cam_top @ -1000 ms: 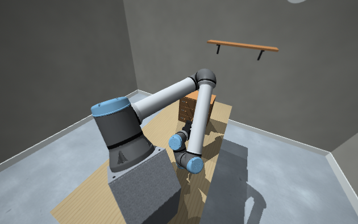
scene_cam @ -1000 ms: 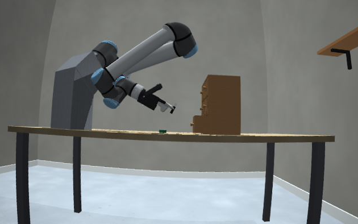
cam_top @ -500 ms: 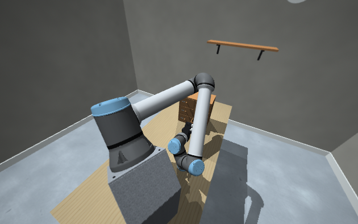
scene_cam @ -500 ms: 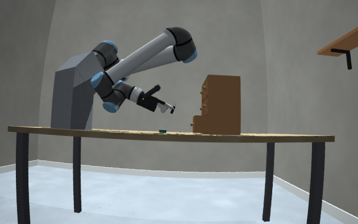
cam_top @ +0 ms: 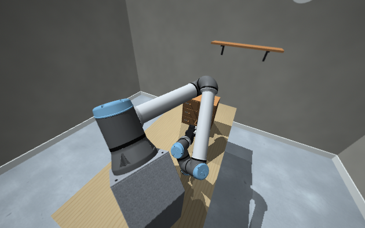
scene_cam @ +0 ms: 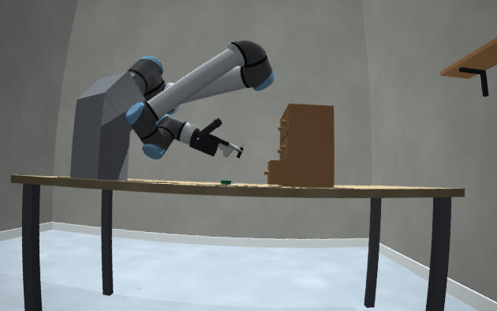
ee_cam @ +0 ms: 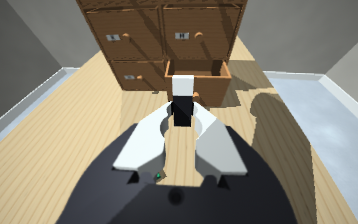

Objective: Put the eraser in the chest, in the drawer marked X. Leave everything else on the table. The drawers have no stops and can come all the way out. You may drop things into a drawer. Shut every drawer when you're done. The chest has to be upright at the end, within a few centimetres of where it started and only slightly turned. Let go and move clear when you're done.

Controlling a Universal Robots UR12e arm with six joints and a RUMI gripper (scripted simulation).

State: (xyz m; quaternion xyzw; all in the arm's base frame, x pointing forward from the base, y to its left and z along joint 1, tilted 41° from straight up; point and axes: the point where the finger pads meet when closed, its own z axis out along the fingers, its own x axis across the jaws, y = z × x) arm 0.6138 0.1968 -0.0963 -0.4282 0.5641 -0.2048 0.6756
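Note:
The wooden chest [scene_cam: 308, 146] stands upright at the far end of the table; it also shows in the wrist view [ee_cam: 162, 40] and behind my arm in the top view [cam_top: 201, 111]. Its bottom right drawer [ee_cam: 197, 75] [scene_cam: 274, 174] is pulled open and sticks out at the chest's foot; I cannot read its label. My gripper [ee_cam: 182, 102] [scene_cam: 237, 151] hovers in the air in front of the chest, well above the table. It is shut on the eraser [ee_cam: 183, 97], a small white and black block pointing at the open drawer.
A small green object [scene_cam: 225, 181] lies on the table below the gripper. The other drawers are shut, with round knobs. The arm's grey pedestal [scene_cam: 100, 130] stands at the near end of the table. A wall shelf [cam_top: 247, 46] hangs beyond the chest.

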